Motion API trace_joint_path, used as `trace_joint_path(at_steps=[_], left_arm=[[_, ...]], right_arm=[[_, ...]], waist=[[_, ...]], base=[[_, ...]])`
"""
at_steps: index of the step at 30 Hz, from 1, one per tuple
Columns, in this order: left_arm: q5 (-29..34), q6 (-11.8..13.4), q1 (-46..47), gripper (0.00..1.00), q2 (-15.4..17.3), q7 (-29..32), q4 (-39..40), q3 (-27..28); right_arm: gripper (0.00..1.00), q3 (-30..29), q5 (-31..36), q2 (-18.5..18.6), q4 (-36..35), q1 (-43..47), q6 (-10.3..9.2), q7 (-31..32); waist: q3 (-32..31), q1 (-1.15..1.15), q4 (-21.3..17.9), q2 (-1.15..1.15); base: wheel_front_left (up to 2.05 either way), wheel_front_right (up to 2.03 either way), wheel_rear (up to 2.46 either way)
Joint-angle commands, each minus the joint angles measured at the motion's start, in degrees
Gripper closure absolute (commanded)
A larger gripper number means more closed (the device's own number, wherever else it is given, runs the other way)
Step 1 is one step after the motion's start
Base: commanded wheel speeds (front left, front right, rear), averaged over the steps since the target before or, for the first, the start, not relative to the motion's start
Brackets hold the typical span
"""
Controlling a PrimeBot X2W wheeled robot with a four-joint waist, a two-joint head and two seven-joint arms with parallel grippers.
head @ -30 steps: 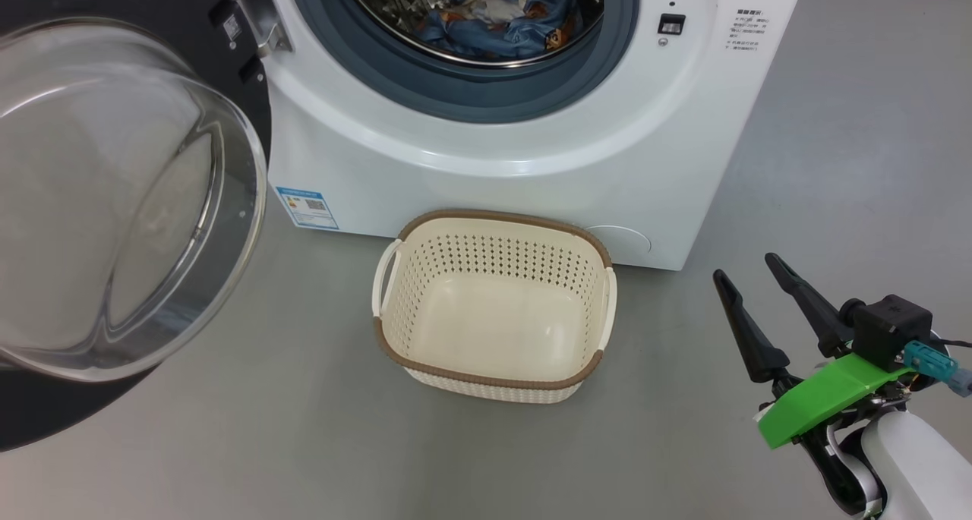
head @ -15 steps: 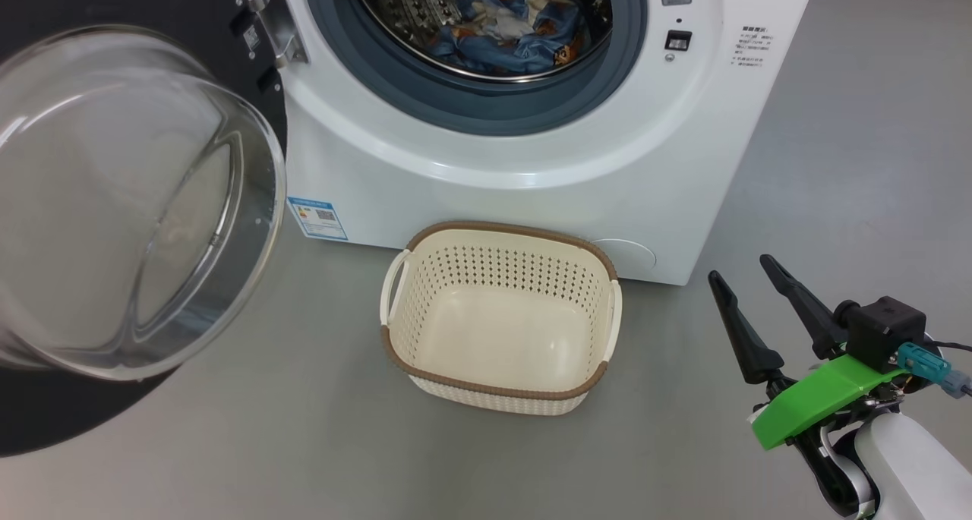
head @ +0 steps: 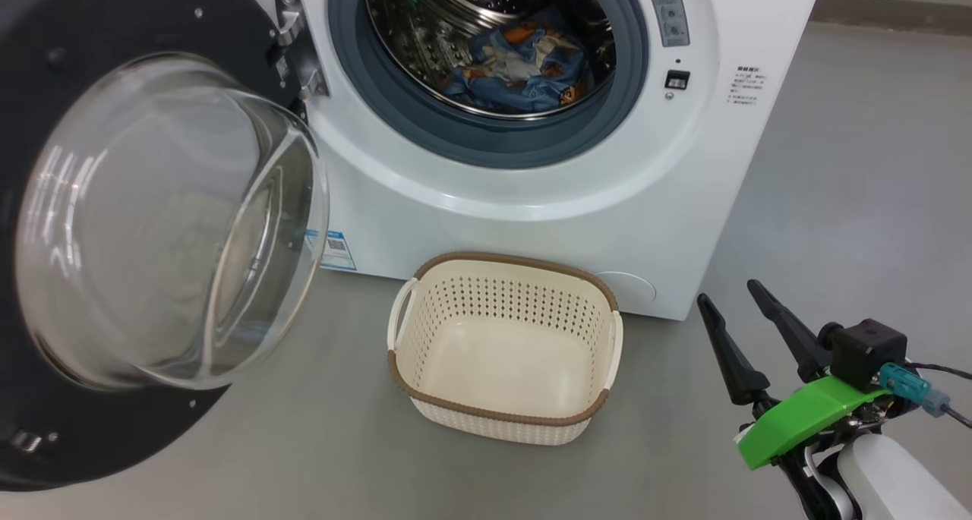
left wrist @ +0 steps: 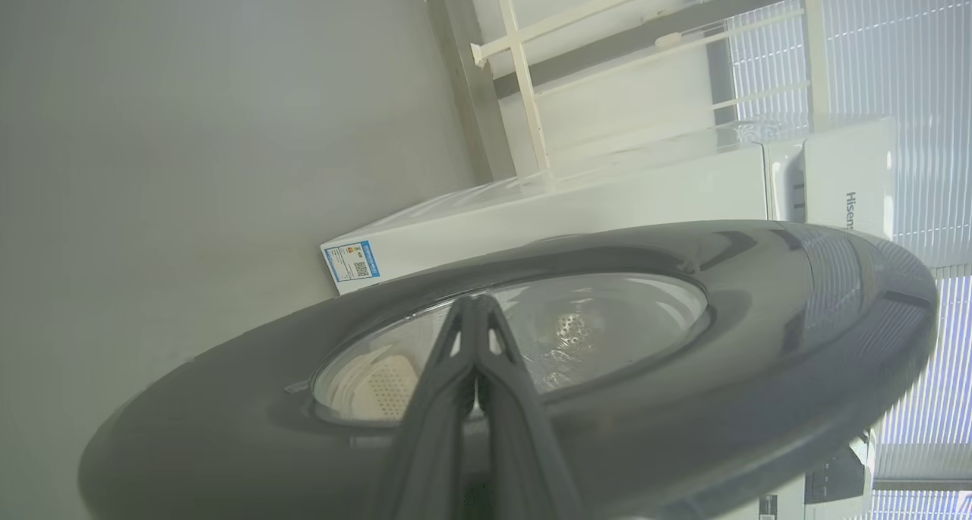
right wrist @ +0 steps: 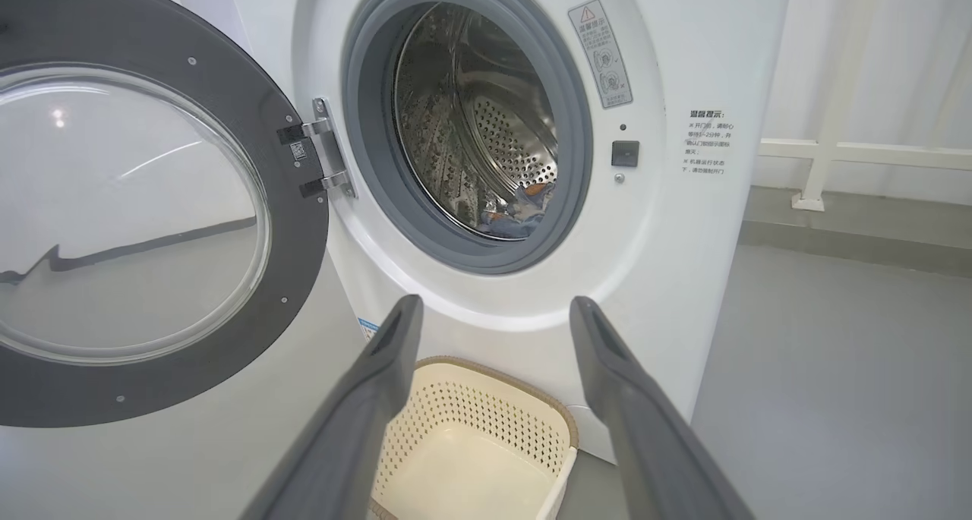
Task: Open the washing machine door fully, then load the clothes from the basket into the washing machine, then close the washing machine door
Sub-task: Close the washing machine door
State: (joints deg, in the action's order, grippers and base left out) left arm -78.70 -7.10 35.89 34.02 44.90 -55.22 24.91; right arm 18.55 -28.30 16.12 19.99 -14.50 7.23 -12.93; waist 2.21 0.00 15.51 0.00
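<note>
Washing machine door (head: 152, 231): stood wide open; closing apparently the one step left. Clothes (head: 520, 68): in washing machine (head: 547, 224) drum. Basket (head: 501, 417): empty, on floor before machine. Left gripper (left wrist: 472, 307): fingers pressed together, near door's outer face. Right gripper (head: 727, 292): fingers spread, holding nothing.

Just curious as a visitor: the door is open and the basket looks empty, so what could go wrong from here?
The left gripper, shut, points at the glossy outer face of the washing machine door; pushing there, it might slip. The clothes lie low in the drum, so a fold could catch on the grey gasket.
</note>
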Motion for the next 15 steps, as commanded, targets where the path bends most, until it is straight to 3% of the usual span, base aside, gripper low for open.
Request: trace_joint_path(at_steps=[1,8,15], left_arm=[[-0.4,-0.4,-0.9,1.00,1.8,1.9,2.1,0.2],[-2.5,-0.2,-5.3,1.00,-0.9,10.1,9.5,-1.2],[-5.1,2.9,-11.3,1.00,-5.1,16.5,21.6,-2.3]], right_arm=[[0.00,0.8,-0.4,0.2,-0.9,0.0,0.25,-0.9],[0.00,1.1,-1.1,-1.5,0.6,0.7,0.25,-1.6],[0.00,0.9,-1.5,-2.1,1.2,1.0,0.25,-2.0]], waist=[[-0.8,0.00,0.4,0.00],[-2.6,0.00,0.5,0.00],[-3.4,0.00,-0.2,0.00]], base=[[0.00,0.00,0.00],[0.00,0.00,0.00],[0.00,0.00,0.00]])
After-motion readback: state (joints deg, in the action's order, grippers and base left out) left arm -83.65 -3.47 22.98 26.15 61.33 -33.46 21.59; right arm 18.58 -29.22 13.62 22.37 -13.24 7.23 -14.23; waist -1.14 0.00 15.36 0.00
